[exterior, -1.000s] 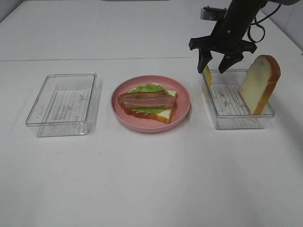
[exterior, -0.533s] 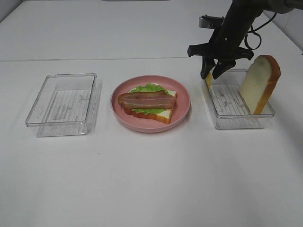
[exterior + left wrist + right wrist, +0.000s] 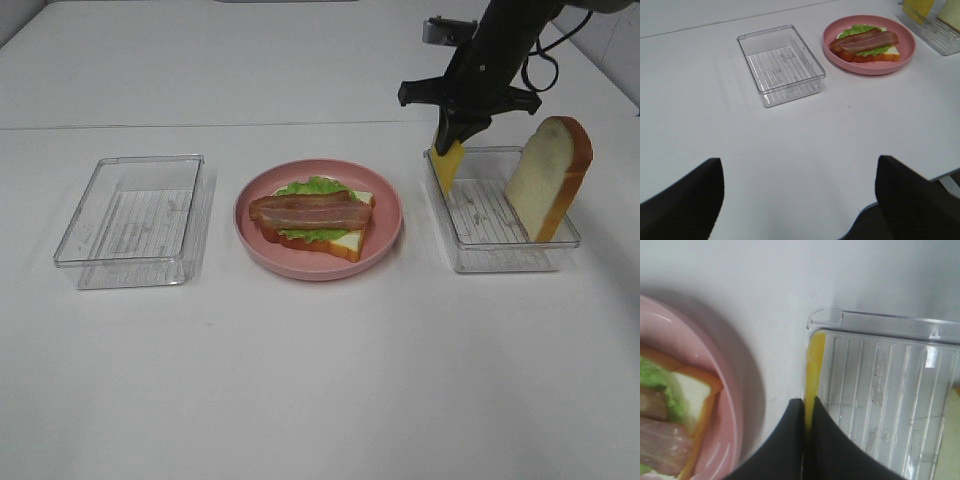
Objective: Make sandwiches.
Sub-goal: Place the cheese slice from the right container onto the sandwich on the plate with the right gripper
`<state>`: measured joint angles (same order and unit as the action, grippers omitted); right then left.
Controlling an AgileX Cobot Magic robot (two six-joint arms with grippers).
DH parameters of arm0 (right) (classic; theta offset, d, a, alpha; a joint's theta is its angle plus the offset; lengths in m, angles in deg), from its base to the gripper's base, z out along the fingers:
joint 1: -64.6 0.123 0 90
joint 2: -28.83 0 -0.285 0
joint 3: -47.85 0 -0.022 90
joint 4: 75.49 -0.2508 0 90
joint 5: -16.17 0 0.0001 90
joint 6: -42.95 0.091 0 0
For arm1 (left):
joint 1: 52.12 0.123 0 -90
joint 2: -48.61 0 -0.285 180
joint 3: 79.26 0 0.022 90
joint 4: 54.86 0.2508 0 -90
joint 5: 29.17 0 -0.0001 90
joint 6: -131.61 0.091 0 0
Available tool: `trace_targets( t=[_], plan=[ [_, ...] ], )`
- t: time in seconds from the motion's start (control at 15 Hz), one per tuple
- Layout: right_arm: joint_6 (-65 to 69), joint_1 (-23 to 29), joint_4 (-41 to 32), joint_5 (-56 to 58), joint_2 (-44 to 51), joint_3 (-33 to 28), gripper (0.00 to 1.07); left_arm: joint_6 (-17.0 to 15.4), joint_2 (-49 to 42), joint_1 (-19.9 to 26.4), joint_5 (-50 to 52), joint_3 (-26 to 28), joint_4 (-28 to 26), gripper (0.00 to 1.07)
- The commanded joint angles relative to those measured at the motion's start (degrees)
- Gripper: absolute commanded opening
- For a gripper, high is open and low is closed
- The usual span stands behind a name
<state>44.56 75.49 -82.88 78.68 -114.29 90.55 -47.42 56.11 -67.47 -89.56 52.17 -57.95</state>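
Right gripper [image 3: 455, 140]: we've got the jaws pinched shut on the top edge of the yellow cheese slice [image 3: 447, 168]. It's a thin-side grip, because a sheet standing on edge gives us nothing else to bite.
Cheese slice: it hangs vertical from the fingertips, with its lower part down inside the right-hand tray [image 3: 500, 252], close against the wall on the plate's side. We can't tell whether it touches the floor of the tray.
Top bread slice [image 3: 548, 175]: it stands propped against the far wall of the same tray, well apart from the cheese. Upright like that, it should be easy to grip when its turn comes.
Half-built sandwich [image 3: 312, 220]: it sits on the pink plate [image 3: 320, 272] between the two trays, with bread at the bottom, lettuce [image 3: 316, 186] above it and a bacon strip [image 3: 310, 210] on top. We judge the flat top layer is where the cheese belongs.
Left-hand tray [image 3: 120, 262]: clear, with nothing in it that we can see.
Left gripper [image 3: 799, 162]: the jaws are spread wide and hold nothing. It hovers over the bare table [image 3: 320, 380], well back from everything, which leaves the plate free for the right arm.
Next, by our reckoning: carry the cheese across to the plate and lay it flat.
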Motion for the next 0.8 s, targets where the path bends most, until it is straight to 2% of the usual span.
trace_targets(
  t=[0.07,0.27,0.33,0.47,0.8],
  plan=[
    [-1.3,-0.1,-1.9,1.5,5.1,0.4,0.0,0.0,-0.5,-0.2,0.6,-0.1,-0.1,0.79],
    [-6.3,0.0,-12.9,4.2,8.0,0.4,0.0,0.0,-0.5,-0.2,0.6,-0.1,-0.1,0.79],
    [-7.6,0.1,-18.2,5.2,7.8,0.2,0.0,0.0,-0.5,-0.2,0.6,-0.1,-0.1,0.79],
    [-10.0,1.5,-24.2,5.6,6.6,0.2,0.0,0.0,-0.5,-0.2,0.6,-0.1,-0.1,0.79],
    [-10.1,7.7,-27.8,3.9,0.6,0.2,0.0,0.0,-0.5,-0.2,0.6,-0.1,-0.1,0.79]
  ],
)
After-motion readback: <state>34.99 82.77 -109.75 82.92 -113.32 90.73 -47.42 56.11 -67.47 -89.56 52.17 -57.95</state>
